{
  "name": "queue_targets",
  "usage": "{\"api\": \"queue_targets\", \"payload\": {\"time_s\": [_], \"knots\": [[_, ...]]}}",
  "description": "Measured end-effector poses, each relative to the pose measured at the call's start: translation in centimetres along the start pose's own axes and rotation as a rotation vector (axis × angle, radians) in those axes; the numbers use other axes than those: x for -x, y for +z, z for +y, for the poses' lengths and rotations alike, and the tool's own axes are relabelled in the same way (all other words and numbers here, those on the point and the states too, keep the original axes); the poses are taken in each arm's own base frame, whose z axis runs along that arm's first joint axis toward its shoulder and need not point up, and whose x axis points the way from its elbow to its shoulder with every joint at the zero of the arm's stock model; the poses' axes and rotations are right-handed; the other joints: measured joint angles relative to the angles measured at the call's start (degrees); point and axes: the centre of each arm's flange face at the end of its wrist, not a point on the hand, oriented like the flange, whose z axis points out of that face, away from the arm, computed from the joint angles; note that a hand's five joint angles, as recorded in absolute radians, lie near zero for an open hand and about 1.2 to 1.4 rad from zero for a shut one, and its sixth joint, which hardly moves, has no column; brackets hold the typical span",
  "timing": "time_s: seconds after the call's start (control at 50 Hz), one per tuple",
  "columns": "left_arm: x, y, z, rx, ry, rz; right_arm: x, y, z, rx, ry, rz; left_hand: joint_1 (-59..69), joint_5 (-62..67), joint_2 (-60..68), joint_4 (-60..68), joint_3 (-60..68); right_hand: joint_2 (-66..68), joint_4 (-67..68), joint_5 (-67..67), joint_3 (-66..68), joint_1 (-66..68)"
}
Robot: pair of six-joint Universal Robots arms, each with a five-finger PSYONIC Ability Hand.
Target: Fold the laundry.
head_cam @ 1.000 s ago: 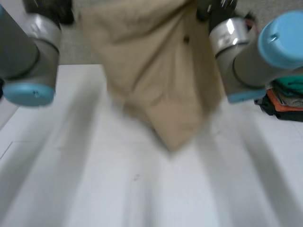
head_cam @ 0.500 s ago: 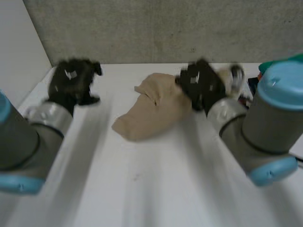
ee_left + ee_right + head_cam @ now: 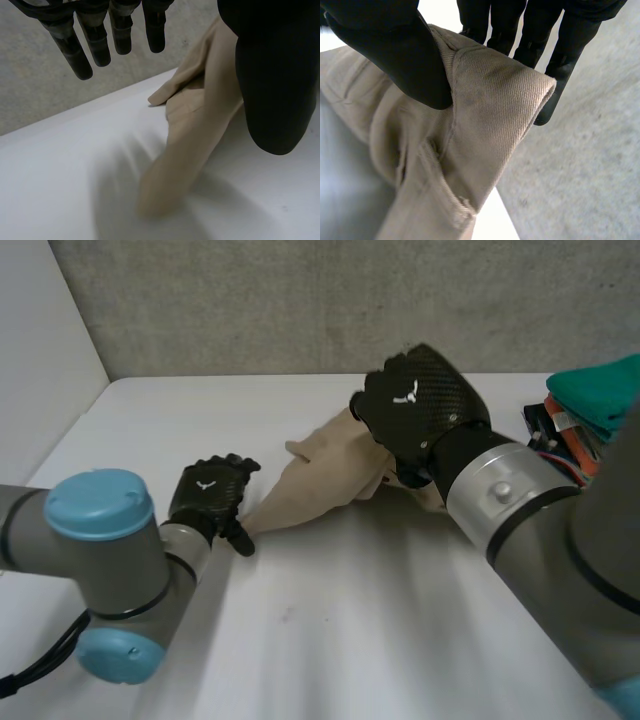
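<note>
A beige garment (image 3: 325, 480) lies bunched on the white table (image 3: 350, 640), tapering to a point at its left end. My right hand (image 3: 415, 410) is at the garment's right end. Its thumb (image 3: 395, 55) pinches a thick fold of the beige cloth (image 3: 490, 100) against the fingers (image 3: 540, 30) and holds that end slightly raised. My left hand (image 3: 210, 495) rests low by the garment's left tip. Its fingers (image 3: 90, 40) are straight and spread well apart from the thumb (image 3: 275, 75), and the cloth (image 3: 195, 135) lies loose on the table beside the thumb.
A pile of teal and orange clothes (image 3: 590, 405) sits at the table's right edge. A grey wall (image 3: 300, 300) runs along the far side. A white panel (image 3: 40, 360) borders the table on the left.
The garment, held high before the camera a second ago, has come down onto the table. My left hand has let go and opened; my right hand keeps its grip.
</note>
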Motion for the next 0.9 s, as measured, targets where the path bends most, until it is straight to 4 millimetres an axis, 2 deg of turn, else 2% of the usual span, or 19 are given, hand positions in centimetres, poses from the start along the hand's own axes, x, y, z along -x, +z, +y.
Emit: {"api": "queue_targets", "payload": {"time_s": [0.02, 0.06, 0.12, 0.14, 0.16, 0.18, 0.24, 0.32, 0.4, 0.46, 0.54, 0.6, 0.66, 0.72, 0.82, 0.84, 0.86, 0.9], "knots": [[-0.2, 0.3, 0.2, 0.003, 0.003, 0.003, -0.4, -1.0, -1.4, -0.039, 0.013, 0.002, 0.0, 0.0, -0.1, -0.1, -0.1, 0.0, 0.0, 0.0, 0.0, 0.0], [-0.5, 0.8, 0.5, 0.01, 0.007, 0.009, -0.6, -1.7, -2.3, -0.065, 0.022, 0.005, 2.8, 2.4, 3.2, 2.4, 2.4, 0.0, 0.0, 0.0, 0.0, 0.0], [-0.8, 1.2, 0.9, 0.025, 0.008, 0.013, -0.9, -2.5, -3.1, -0.092, 0.034, 0.012, 28.9, 24.9, 25.2, 25.4, 25.1, 0.0, 0.0, 0.0, 0.0, 0.0], [-0.8, 1.2, 0.9, 0.025, 0.008, 0.013, -0.9, -2.5, -3.1, -0.092, 0.034, 0.012, 28.9, 24.9, 25.2, 25.4, 25.1, 0.0, 0.0, 0.0, 0.0, 0.0], [-0.8, 1.4, 0.8, 0.035, 0.001, 0.004, -1.2, -3.0, -3.6, -0.106, 0.044, 0.019, 51.3, 46.1, 47.2, 47.4, 46.7, 0.0, 0.0, 0.0, 0.0, 0.0], [-0.7, 1.4, 0.6, 0.033, -0.005, -0.008, -1.3, -3.2, -3.7, -0.107, 0.047, 0.023, 53.2, 51.0, 52.9, 52.7, 51.9, 0.0, 0.0, 0.0, 0.0, 0.0], [0.1, 1.1, -0.5, 0.021, -0.022, -0.049, -1.9, -3.2, -3.4, -0.097, 0.05, 0.042, 53.2, 52.3, 55.7, 55.9, 55.0, 0.0, 0.0, 0.0, 0.0, 0.0], [2.7, -1.1, -5.3, -0.082, -0.045, -0.143, -3.9, -2.2, -1.5, -0.032, 0.03, 0.102, 53.2, 52.3, 55.9, 56.1, 55.3, 0.0, 0.0, 0.0, 0.0, 0.0], [5.4, -5.1, -11.6, -0.253, -0.018, -0.2, -5.9, -1.4, 0.5, 0.042, -0.006, 0.154, 53.2, 52.3, 56.0, 56.1, 55.4, 0.0, 0.0, 0.0, 0.0, 0.0], [6.3, -8.0, -14.8, -0.345, 0.035, -0.19, -6.5, -1.2, 1.2, 0.071, -0.018, 0.165, 53.2, 52.3, 56.0, 56.1, 55.6, 0.0, 0.0, 0.0, 0.0, 0.0], [6.8, -11.1, -17.0, -0.392, 0.106, -0.15, -6.7, -1.2, 1.7, 0.102, -0.021, 0.152, 53.2, 52.3, 56.1, 56.1, 55.6, 0.0, 0.0, 0.0, 0.0, 0.0], [6.9, -11.8, -17.0, -0.354, 0.137, -0.123, -6.3, -0.9, 2.2, 0.127, -0.015, 0.123, 53.2, 52.3, 56.1, 56.1, 55.6, 0.0, 0.0, 0.0, 0.0, 0.0], [7.0, -11.0, -16.0, -0.267, 0.157, -0.098, -5.6, -0.2, 3.2, 0.163, -0.008, 0.085, 53.2, 52.3, 56.1, 56.2, 55.6, 0.0, 0.0, 0.0, 0.0, 0.0], [7.0, -9.1, -14.5, -0.169, 0.183, -0.075, -4.9, 0.9, 4.4, 0.198, 0.0, 0.05, 53.2, 52.3, 56.1, 56.2, 55.6, 0.0, 0.0, 0.0, 0.0, 0.0], [7.0, -3.7, -12.6, -0.079, 0.261, -0.055, -4.4, 4.8, 6.6, 0.213, 0.008, 0.044, 53.2, 52.3, 56.1, 56.2, 55.6, 0.0, 0.0, 0.0, 0.0, 0.0], [7.1, -3.1, -12.6, -0.083, 0.27, -0.057, -4.5, 5.3, 6.7, 0.208, 0.008, 0.051, 53.2, 52.3, 56.1, 56.2, 55.6, 0.0, 0.0, 0.0, 0.0, 0.0], [7.3, -1.0, -13.4, -0.13, 0.299, -0.078, -5.3, 7.5, 6.7, 0.164, 0.007, 0.111, 53.2, 52.3, 56.1, 56.2, 55.6, 0.0, 0.0, 0.0, 0.0, 0.0], [7.6, 0.6, -14.8, -0.197, 0.317, -0.108, -6.4, 9.3, 6.3, 0.106, 0.009, 0.187, 53.2, 52.3, 56.1, 56.2, 55.6, 0.0, 0.0, 0.0, 0.1, 0.0]]}}
